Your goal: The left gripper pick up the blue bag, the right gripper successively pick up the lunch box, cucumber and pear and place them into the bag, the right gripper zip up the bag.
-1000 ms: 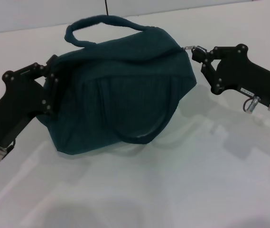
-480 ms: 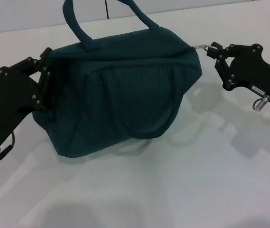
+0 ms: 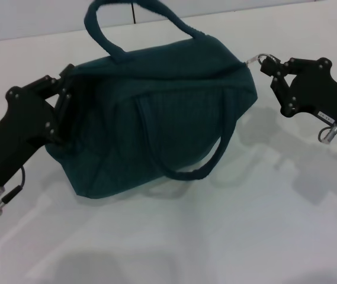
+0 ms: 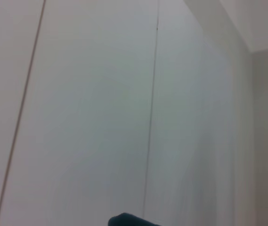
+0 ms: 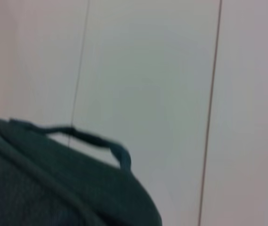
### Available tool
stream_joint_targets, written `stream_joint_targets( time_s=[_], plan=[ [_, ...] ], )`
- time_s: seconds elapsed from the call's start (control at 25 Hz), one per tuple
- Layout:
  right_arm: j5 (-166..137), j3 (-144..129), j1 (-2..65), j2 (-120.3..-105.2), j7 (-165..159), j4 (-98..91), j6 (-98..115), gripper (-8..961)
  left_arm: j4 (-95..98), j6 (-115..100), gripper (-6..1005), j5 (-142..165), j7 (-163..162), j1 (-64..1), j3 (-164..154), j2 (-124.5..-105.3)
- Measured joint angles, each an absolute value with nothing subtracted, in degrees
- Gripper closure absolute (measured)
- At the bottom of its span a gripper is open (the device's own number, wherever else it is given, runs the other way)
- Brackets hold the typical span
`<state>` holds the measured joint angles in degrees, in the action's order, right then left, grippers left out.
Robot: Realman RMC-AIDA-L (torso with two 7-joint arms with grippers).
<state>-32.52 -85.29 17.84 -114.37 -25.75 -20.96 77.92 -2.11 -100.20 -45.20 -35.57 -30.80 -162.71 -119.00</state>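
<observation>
The blue bag (image 3: 150,118), dark teal with two loop handles, hangs stretched between my two grippers above the white table. My left gripper (image 3: 66,89) is shut on the bag's left end. My right gripper (image 3: 268,64) is shut on the silver zipper pull (image 3: 258,58) at the bag's right end. One handle (image 3: 132,18) stands up at the back, the other droops down the front. The right wrist view shows the bag (image 5: 53,188) and a handle; the left wrist view shows only a sliver of the bag (image 4: 124,220). The lunch box, cucumber and pear are out of view.
The white table (image 3: 215,236) spreads beneath and in front of the bag. A white wall with thin seams (image 4: 152,94) fills both wrist views.
My right gripper has moved right with the zipper pull, drawing the bag's top taut. The back handle has risen upright, and the left gripper shifted slightly with the bag's end.
</observation>
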Motion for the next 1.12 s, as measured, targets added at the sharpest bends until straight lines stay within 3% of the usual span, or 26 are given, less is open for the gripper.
stream_joint_targets(
  time_s=[0.28, 0.72, 1.0, 1.12],
  plan=[
    [-32.7, -85.3, 17.8, -114.31, -25.8, -21.3, 79.3, 942, -2.1, -100.8, 922, -44.5, -35.1, -29.1, -162.3, -119.5],
    [-33.9, -85.2, 18.1, -114.58, -25.8, -21.5, 81.1, 942, -1.9, -105.5, 562, -50.1, -34.3, -25.6, -162.5, -119.61],
    [-33.9, -85.2, 18.3, -114.77, -25.8, -21.4, 81.3, 942, -2.5, -105.2, 254, -46.1, -34.2, -27.2, -162.9, -119.29],
    [-33.9, -85.1, 18.3, -114.77, -25.8, -21.4, 81.3, 942, -2.8, -105.8, 212, -44.7, -38.2, -30.1, -162.9, -118.53]
  ],
)
